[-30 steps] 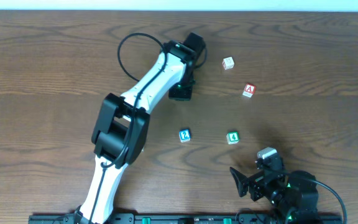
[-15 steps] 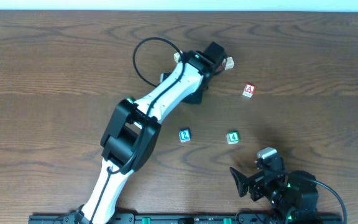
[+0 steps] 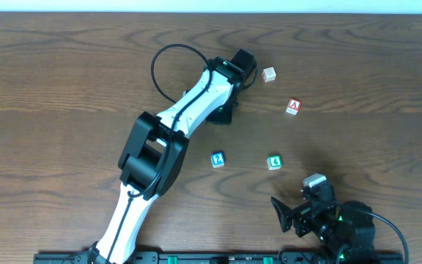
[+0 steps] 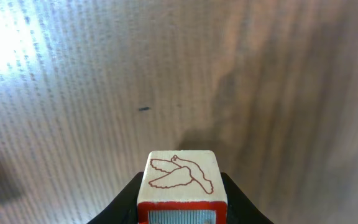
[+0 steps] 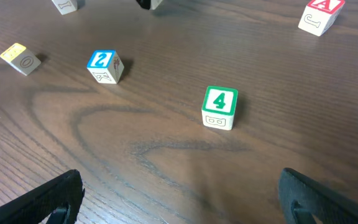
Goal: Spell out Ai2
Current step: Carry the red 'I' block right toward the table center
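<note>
Dark wood-grain tabletop (image 3: 64,81) fills most of the shot. From overhead, your left arm (image 3: 189,110) reaches up past the middle, and its tip ends just left of a pale cube (image 3: 269,74). You can't see the left jaws from up here because the arm covers them. The A cube (image 3: 293,106) sits right of the arm, a bit below the pale one. Closer to the arm bases, the 2 cube (image 3: 217,159) and a green 4 cube (image 3: 273,162) lie side by side but apart. The right arm (image 3: 335,224) is tucked at the near right edge, below the 4.

Left wrist view: the left jaws are clamped on a red-framed cube (image 4: 180,180), with a bird drawing on the face you see. Can't tell which letter it carries.

Right wrist view: the right jaws are spread wide with nothing between them, fingers (image 5: 55,199) down in both bottom corners. The 4 is closest, the 2 further left, the A up at the far right. There's also a yellow cube (image 5: 20,59) at the left and another cube (image 5: 64,5) cut off by the top edge.
</note>
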